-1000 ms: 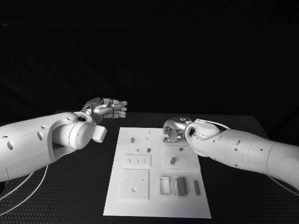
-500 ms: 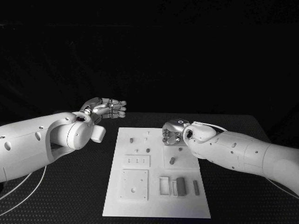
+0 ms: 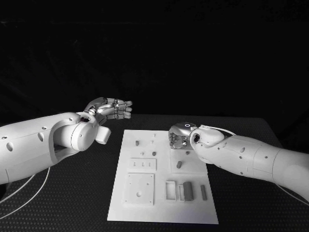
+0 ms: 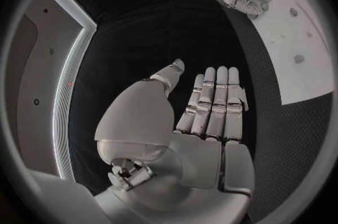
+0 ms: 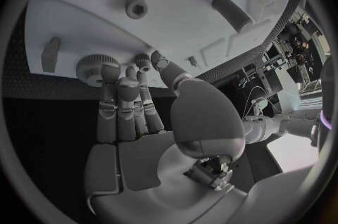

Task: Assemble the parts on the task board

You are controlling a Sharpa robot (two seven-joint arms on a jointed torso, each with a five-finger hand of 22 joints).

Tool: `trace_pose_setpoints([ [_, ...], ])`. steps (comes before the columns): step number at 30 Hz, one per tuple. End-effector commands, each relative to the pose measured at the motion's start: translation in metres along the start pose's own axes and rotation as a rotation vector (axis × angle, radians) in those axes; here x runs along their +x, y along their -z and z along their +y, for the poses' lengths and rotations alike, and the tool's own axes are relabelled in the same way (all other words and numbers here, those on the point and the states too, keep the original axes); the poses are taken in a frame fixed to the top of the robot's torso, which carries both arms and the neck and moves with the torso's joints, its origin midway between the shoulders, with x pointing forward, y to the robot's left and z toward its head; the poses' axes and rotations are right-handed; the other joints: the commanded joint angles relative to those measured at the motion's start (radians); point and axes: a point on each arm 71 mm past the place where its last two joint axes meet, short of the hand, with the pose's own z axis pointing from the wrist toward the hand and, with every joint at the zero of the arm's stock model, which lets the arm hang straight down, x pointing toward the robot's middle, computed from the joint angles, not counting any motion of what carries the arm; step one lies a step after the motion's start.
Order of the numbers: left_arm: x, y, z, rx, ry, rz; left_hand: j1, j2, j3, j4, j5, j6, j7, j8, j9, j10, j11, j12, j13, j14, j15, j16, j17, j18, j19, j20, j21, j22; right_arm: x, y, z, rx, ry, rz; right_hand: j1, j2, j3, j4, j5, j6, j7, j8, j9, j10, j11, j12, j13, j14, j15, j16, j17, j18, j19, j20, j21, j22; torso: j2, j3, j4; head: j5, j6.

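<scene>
the left robot hand (image 3: 111, 109) is held above the surface (image 3: 71, 193) near its far left part, fingers straight and close together, nothing in it. the task board (image 3: 165, 215) is laid lengthwise at the middle of the surface, with small grey parts (image 3: 187, 191) scattered on it. the right robot hand (image 3: 179, 136) is lowered over the board's far right corner, fingers extended by a round ridged part (image 5: 93, 64); whether anything is gripped cannot be told.
</scene>
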Motion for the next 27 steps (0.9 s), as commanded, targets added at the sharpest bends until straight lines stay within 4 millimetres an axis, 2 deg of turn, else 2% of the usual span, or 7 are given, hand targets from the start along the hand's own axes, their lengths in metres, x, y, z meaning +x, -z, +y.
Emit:
trace_pose_setpoints([
  [1, 0.0032, -0.0009, -0.0024, 0.01, -0.002, 0.021, -0.011, 0.0, 0.002, -0.005, 0.006, 0.001, 0.005, -0.004, -0.002, 0.007, 0.003, -0.004, 0.001, -0.001, 0.004, -0.006, 0.002, -0.006, 0.003, 0.005, -0.004, -0.001, 0.0011, -0.0008, 0.002, -0.003, 0.014, 0.011, 0.002, 0.004, 0.006, 0.002, -0.003, -0.002, 0.005, -0.003, -0.001, 0.006, 0.001, 0.006, -0.001, -0.002, -0.006, 0.004, -0.001, 0.038, 0.001, -0.008, 0.004, 0.021, 0.002, -0.0007, -0.0015, 0.0, 0.0],
  [5, 0.0038, -0.0012, -0.0024, 0.009, -0.002, 0.024, -0.013, 0.0, 0.003, -0.006, 0.006, 0.001, 0.005, -0.005, -0.002, 0.007, 0.003, -0.006, 0.002, -0.001, 0.004, -0.007, 0.002, -0.006, 0.003, 0.005, -0.005, -0.001, 0.0023, -0.0016, 0.003, -0.003, 0.015, 0.014, 0.002, 0.004, 0.006, 0.002, -0.003, -0.002, 0.005, -0.003, -0.001, 0.006, 0.001, 0.006, -0.001, -0.002, -0.006, 0.004, -0.001, 0.038, 0.001, -0.008, 0.004, 0.021, 0.003, -0.0014, -0.0018, -0.001, -0.001],
  [6, 0.004, -0.0012, -0.0024, 0.009, -0.002, 0.024, -0.013, 0.0, 0.003, -0.006, 0.006, 0.001, 0.005, -0.005, -0.002, 0.007, 0.003, -0.006, 0.002, -0.001, 0.004, -0.008, 0.002, -0.006, 0.003, 0.005, -0.005, -0.002, 0.0026, -0.0015, 0.003, -0.003, 0.016, 0.014, 0.031, 0.035, 0.034, 0.001, -0.003, -0.001, 0.003, -0.003, -0.001, 0.018, -0.004, 0.011, 0.001, -0.001, -0.009, 0.004, -0.002, 0.038, 0.002, -0.012, 0.003, 0.019, 0.002, -0.0012, -0.0016, -0.001, -0.002],
  [7, 0.004, -0.0011, -0.0024, 0.009, -0.001, 0.025, -0.014, 0.0, 0.003, -0.006, 0.006, 0.001, 0.005, -0.005, -0.003, 0.007, 0.003, -0.006, 0.002, -0.001, 0.004, -0.008, 0.002, -0.006, 0.003, 0.005, -0.005, -0.002, 0.0029, -0.0015, 0.0028, -0.003, 0.019, 0.015, 0.034, 0.038, 0.037, 0.001, -0.003, -0.001, 0.003, -0.003, -0.001, 0.019, -0.004, 0.012, 0.001, -0.001, -0.009, 0.004, -0.002, 0.038, 0.002, -0.012, 0.003, 0.019, 0.003, -0.0014, -0.0015, -0.001, -0.003],
  [12, 0.0037, -0.0002, -0.0025, 0.01, -0.001, 0.025, -0.014, 0.0, 0.004, -0.007, 0.006, 0.001, 0.005, -0.006, -0.003, 0.007, 0.003, -0.007, 0.002, -0.001, 0.004, -0.008, 0.002, -0.006, 0.003, 0.005, -0.006, -0.002, 0.0045, -0.0019, 0.0014, 0.004, 0.021, 0.017, 0.027, 0.03, 0.101, 0.004, -0.003, -0.003, 0.007, -0.007, -0.004, 0.033, -0.005, 0.0, -0.006, 0.002, -0.013, 0.009, -0.01, 0.038, 0.004, -0.007, 0.01, 0.021, 0.005, -0.0006, 0.0005, -0.001, -0.006],
  [23, 0.0039, 0.0005, -0.0045, 0.012, -0.001, 0.027, -0.016, -0.001, 0.005, -0.008, 0.006, 0.001, 0.005, -0.006, -0.003, 0.007, 0.004, -0.009, 0.002, -0.001, 0.004, -0.01, 0.003, -0.006, 0.002, 0.005, -0.007, -0.002, 0.0079, -0.0019, 0.0017, 0.002, 0.027, 0.033, 0.029, 0.042, 0.144, 0.002, -0.003, -0.014, 0.012, -0.014, -0.009, 0.051, -0.009, -0.007, -0.009, 0.001, -0.016, 0.013, -0.016, 0.038, 0.001, -0.009, 0.017, 0.021, 0.004, -0.0012, -0.0004, 0.003, -0.012],
  [27, 0.0039, 0.0006, -0.0046, 0.012, -0.001, 0.028, -0.017, -0.001, 0.006, -0.01, 0.006, 0.001, 0.005, -0.007, -0.004, 0.007, 0.004, -0.01, 0.002, -0.001, 0.005, -0.011, 0.003, -0.006, 0.002, 0.006, -0.008, -0.002, 0.0083, -0.0017, 0.0013, 0.003, 0.028, 0.037, 0.029, 0.038, 0.15, 0.002, -0.003, -0.014, 0.012, -0.014, -0.009, 0.053, -0.009, -0.009, -0.01, 0.001, -0.017, 0.014, -0.017, 0.038, 0.001, -0.009, 0.019, 0.021, 0.002, -0.0014, -0.0018, 0.004, -0.012],
])
